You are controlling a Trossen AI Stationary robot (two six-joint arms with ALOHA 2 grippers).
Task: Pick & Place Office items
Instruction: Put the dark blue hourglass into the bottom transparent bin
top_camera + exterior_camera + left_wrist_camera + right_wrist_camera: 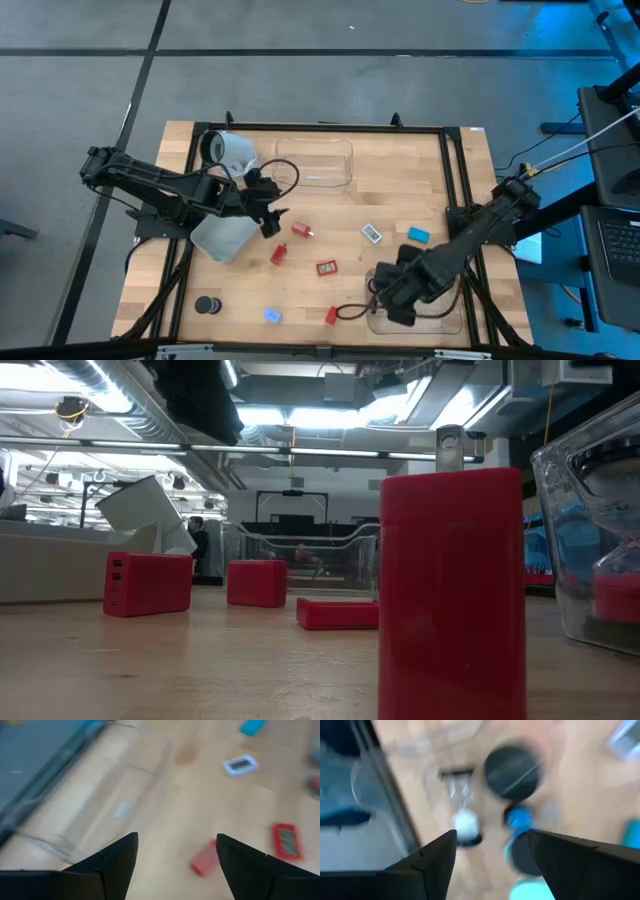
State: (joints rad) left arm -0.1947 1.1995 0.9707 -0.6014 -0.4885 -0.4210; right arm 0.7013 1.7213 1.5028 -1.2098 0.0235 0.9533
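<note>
The office items lie scattered on the wooden table: red blocks, a white-and-blue piece, a teal piece, a black puck and a small blue piece. My left gripper hangs open above the table left of centre, with a red block ahead of its fingers. My right gripper is open and points down over the near-right clear tray. Below it the blurred right wrist view shows a black puck, a blue puck and a white-topped piece.
A second clear tray stands at the far middle of the table. A white-grey cylinder lies at the far left, and a white-grey container sits under my left arm. A black frame runs along the table's edges.
</note>
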